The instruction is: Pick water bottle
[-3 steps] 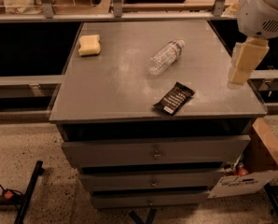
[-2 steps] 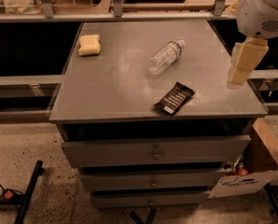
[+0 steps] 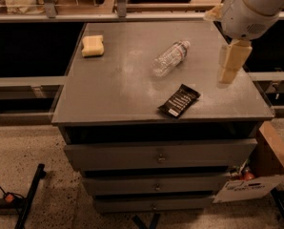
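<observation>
The water bottle point(image 3: 169, 58), clear and ribbed with a thin label band near its neck and a pale cap, lies on its side on the grey cabinet top point(image 3: 123, 89), cap pointing to the back right. My gripper point(image 3: 230, 66), cream-coloured, hangs from the white arm point(image 3: 254, 6) above the top's right side. It is to the right of the bottle, apart from it, and holds nothing that I can see.
A black snack wrapper point(image 3: 179, 100) lies near the front edge, in front of the bottle. A yellow sponge point(image 3: 92, 46) sits at the back left. Drawers point(image 3: 158, 155) are below. A cardboard box point(image 3: 275, 151) stands on the floor at right.
The gripper has moved a little to the left, closer to the bottle. The bottle, wrapper and sponge have not moved.
</observation>
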You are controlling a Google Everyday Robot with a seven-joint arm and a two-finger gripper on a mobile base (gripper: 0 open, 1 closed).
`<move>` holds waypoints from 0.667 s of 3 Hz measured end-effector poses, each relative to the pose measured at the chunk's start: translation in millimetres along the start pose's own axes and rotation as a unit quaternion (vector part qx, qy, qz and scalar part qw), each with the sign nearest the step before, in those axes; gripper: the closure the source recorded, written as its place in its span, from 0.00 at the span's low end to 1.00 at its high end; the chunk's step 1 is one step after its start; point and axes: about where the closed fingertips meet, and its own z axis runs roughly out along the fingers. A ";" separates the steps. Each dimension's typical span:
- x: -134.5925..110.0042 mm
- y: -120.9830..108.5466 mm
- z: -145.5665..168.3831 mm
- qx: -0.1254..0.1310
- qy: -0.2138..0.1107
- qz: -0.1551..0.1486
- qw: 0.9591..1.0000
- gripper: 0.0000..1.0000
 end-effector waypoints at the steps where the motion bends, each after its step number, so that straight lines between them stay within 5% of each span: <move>1: -23.9 -23.2 25.9 -0.015 -0.010 -0.106 0.994 0.00; 2: -25.6 -23.8 26.2 -0.014 -0.012 -0.127 0.992 0.00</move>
